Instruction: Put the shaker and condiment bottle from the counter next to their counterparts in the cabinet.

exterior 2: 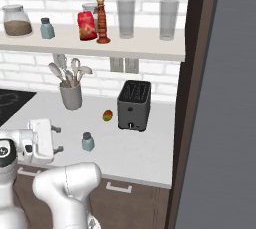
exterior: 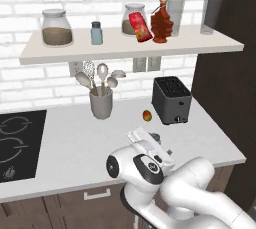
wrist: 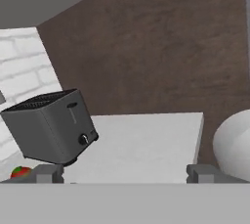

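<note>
Hovering empty over the counter (exterior 2: 145,148), the gripper (wrist: 122,173) has its fingers spread apart.
The condiment bottle (exterior: 161,20) is shelved beside the red container (exterior: 140,27); the shaker (exterior 2: 88,142) awaits pickup.

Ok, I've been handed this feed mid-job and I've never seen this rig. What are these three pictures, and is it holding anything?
It is a white robot arm on a mobile base. Two pictures come from base cameras behind the arm, on its left and right. The third looks along the gripper, whose fingertips stand wide apart with nothing between them.

On the counter are a toaster, a utensil holder, a small fruit and the shaker.

On the cabinet shelf, the condiment bottle already stands beside the red container. The matching shaker is further left.
</note>
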